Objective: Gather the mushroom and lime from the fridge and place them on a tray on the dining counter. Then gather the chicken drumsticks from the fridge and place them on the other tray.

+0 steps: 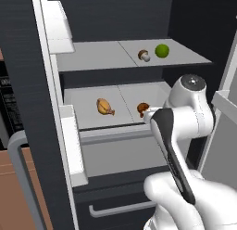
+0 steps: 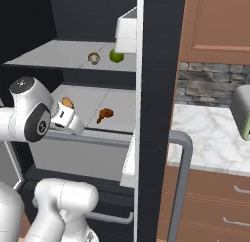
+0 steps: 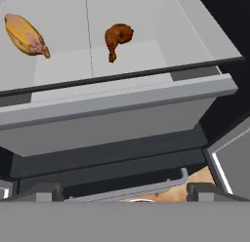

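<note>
We hold our end effector [image 3: 124, 196] wide open and empty before the fridge shelf [image 3: 161, 55] carrying 2 drumsticks [image 3: 117, 38], apart.

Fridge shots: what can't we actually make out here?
- Dark drumstick: left base view, partly behind the arm.
- Pale drumstick: right base view, partly behind the hand.
- Gripper: finger tips barely show at the hand view's bottom edge.
- Toaster: cut by the right base view's edge.
- Trays, dining counter: outside these pictures.

Glossy white rounded arm [image 1: 190, 108] segments with dark grey joint bands and caps
</note>
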{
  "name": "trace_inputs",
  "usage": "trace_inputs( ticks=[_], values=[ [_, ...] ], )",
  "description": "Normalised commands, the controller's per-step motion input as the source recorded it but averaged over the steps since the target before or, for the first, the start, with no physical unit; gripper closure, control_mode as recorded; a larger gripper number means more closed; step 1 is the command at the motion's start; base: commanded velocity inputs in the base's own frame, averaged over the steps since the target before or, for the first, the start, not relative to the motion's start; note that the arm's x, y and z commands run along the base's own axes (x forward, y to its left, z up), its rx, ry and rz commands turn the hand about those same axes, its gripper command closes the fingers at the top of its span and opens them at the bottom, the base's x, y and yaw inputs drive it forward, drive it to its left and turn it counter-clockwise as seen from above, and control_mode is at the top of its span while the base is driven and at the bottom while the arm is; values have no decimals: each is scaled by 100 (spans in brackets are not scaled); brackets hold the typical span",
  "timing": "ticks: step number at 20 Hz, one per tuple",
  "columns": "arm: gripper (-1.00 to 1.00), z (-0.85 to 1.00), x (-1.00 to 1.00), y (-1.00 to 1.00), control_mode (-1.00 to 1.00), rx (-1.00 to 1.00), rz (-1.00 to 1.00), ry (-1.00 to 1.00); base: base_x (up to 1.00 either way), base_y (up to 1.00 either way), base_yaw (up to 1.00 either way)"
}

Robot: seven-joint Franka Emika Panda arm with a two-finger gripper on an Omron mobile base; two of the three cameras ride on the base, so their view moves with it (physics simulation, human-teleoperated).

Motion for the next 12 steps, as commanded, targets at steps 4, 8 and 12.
trace_inputs(
  ticks=[4,8,12],
  values=[
    [-100,0,73,0,-100,0,-3,0,0,0,0],
    [-100,0,50,0,-100,0,0,0,0,0,0],
    [-100,-1,27,-19,-100,0,0,0,0,0,0]
  ],
)
